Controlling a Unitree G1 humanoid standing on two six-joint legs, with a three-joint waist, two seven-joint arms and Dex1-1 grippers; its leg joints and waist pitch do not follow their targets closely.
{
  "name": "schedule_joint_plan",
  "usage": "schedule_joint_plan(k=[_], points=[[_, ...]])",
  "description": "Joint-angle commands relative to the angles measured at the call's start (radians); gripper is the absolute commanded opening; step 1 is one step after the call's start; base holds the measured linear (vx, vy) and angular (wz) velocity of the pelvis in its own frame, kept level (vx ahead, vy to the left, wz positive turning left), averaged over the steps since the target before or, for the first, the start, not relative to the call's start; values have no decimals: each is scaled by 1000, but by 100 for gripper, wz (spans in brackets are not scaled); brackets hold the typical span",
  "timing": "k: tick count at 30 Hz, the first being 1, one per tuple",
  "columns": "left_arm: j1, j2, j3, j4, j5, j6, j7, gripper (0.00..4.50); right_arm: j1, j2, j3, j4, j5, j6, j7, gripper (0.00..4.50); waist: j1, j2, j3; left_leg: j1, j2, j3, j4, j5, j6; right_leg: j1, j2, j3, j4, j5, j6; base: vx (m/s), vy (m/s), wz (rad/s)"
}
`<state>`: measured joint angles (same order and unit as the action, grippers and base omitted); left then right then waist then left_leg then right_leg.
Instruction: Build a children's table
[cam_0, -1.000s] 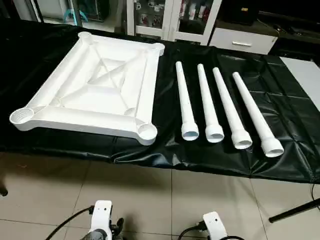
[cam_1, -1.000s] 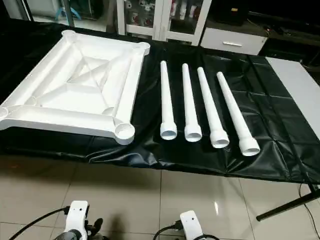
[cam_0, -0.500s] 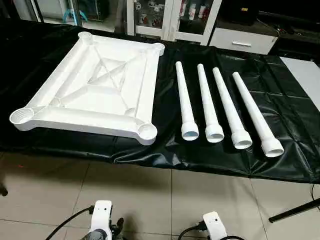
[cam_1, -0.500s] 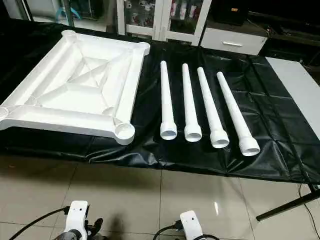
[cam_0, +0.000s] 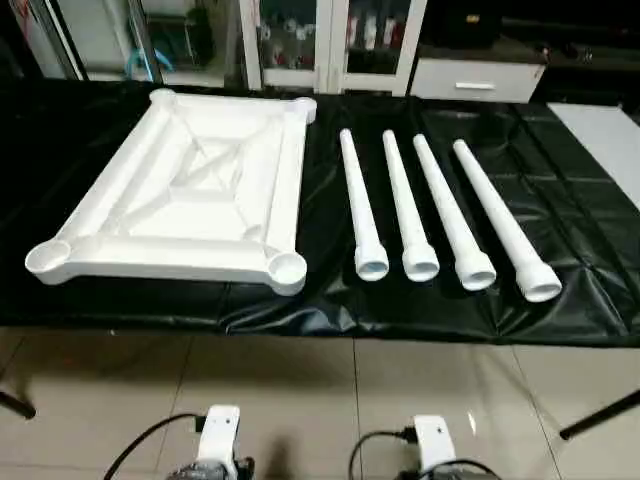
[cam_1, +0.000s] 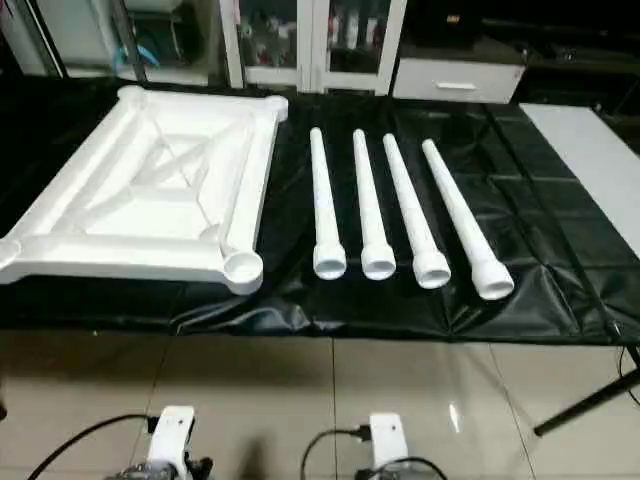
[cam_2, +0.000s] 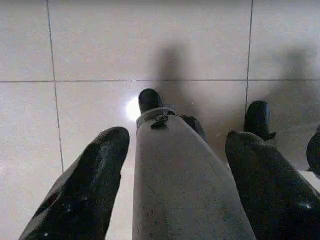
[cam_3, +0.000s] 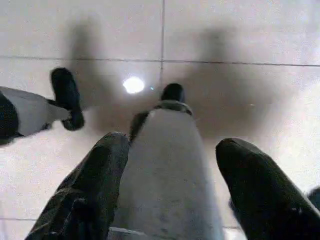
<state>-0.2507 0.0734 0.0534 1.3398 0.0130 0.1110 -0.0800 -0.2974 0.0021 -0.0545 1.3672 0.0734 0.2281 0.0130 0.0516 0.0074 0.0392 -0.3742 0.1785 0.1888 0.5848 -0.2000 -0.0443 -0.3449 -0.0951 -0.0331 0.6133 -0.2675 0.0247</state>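
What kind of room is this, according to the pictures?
Probably an indoor lab or workshop, not a home. A black sheet covers a work table, the floor is tiled, and glass-door cabinets with a white drawer unit stand behind.

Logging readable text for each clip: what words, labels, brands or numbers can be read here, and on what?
None can be read.
Table top: plain white, no print.
Four legs: plain white, no print.
Black cover: no print.
Items behind the cabinet's glass doors: too small and blurred to read.
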Motion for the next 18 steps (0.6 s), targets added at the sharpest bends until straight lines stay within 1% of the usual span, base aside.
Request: schedule_joint_plan(k=[1,2,3,4,5,7,8,9,10,11,12,13,14,15,16,17,18], points=[[19,0,13,29,-8,6,7,355,-18,-2,-15,-25,14,-12,7,320,6,-5,-46,15,67,-27,-73,-107,83,15,-74,31,-57,200,-264,0,0,0],[15,6,19,28,-12,-1,7,355,-10,-31,-6,-26,4,-18,32,320,7,-3,-46,15,67,-26,-71,-94,96,14,-72,29,-55,224,-267,0,0,0],[11,10,19,26,-13,1,5,355,-7,-41,0,-25,-2,-19,40,320,11,0,-46,19,68,-25,-70,-101,99,11,-71,28,-56,228,-267,0,0,0],[8,13,19,25,-14,4,4,355,-5,-46,4,-25,-6,-20,43,320,12,-2,-47,20,69,-24,-69,-102,100,11,-70,27,-56,232,-267,0,0,0],[5,17,14,23,-10,13,9,355,-1,-47,6,-22,-9,-23,41,320,15,-2,-47,19,68,-25,-70,-99,97,12,-70,27,-55,243,-267,0,0,0],[2,15,25,19,-12,19,3,355,4,-47,0,-19,-17,-27,39,320,15,-2,-47,18,67,-25,-72,-112,91,12,-70,26,-56,235,-266,0,0,0],[1,14,27,18,-8,21,1,355,7,-46,-3,-17,-24,-29,39,320,13,-5,-46,18,68,-25,-74,-133,84,12,-70,26,-58,215,-265,0,0,0],[0,12,27,17,-5,23,1,355,10,-46,-5,-15,-28,-31,39,320,13,-6,-45,19,69,-25,-76,-146,80,12,-70,26,-59,199,-266,0,0,0],[0,9,28,16,-4,25,0,355,12,-45,-7,-14,-31,-32,38,320,13,-9,-45,18,70,-26,-77,-170,69,12,-73,28,-62,161,-265,0,0,0],[-1,8,30,16,-5,26,-1,355,13,-45,-7,-13,-32,-33,37,320,13,-8,-45,18,70,-26,-78,-172,67,13,-74,28,-63,152,-265,0,0,0],[-2,5,31,15,-4,27,-1,355,15,-44,-8,-12,-35,-34,36,320,13,-8,-45,15,71,-27,-76,-144,69,10,-73,29,-61,174,-269,0,0,0],[-4,2,31,13,-3,32,1,355,19,-42,-7,-8,-39,-39,33,320,13,-9,-50,10,68,-26,-65,-28,96,6,-69,26,-49,302,-287,0,0,0],[-5,0,31,13,-3,35,2,355,21,-41,-7,-6,-40,-42,32,320,13,-9,-53,6,64,-24,-57,51,121,0,-64,22,-41,394,-301,0,0,0],[-6,-1,29,12,-4,37,1,355,22,-39,-6,-5,-41,-45,31,320,13,-11,-58,3,58,-21,-44,140,154,-6,-60,18,-32,495,-316,0,0,0],[-7,-1,28,12,-4,38,1,355,23,-38,-6,-4,-42,-47,31,320,15,-14,-79,-13,36,-19,-6,395,262,-23,-49,2,-7,777,-354,0,0,0],[-8,-1,26,11,-4,39,1,355,24,-36,-7,-3,-42,-50,28,320,16,-13,-84,-23,31,-20,3,470,292,-34,-43,-5,0,852,-362,-70,1,-1],[-8,-2,27,10,-2,40,1,355,25,-34,-9,-2,-44,-53,25,320,18,-14,-97,-39,17,-21,23,586,332,-52,-29,-19,11,961,-368,-70,1,-1]])
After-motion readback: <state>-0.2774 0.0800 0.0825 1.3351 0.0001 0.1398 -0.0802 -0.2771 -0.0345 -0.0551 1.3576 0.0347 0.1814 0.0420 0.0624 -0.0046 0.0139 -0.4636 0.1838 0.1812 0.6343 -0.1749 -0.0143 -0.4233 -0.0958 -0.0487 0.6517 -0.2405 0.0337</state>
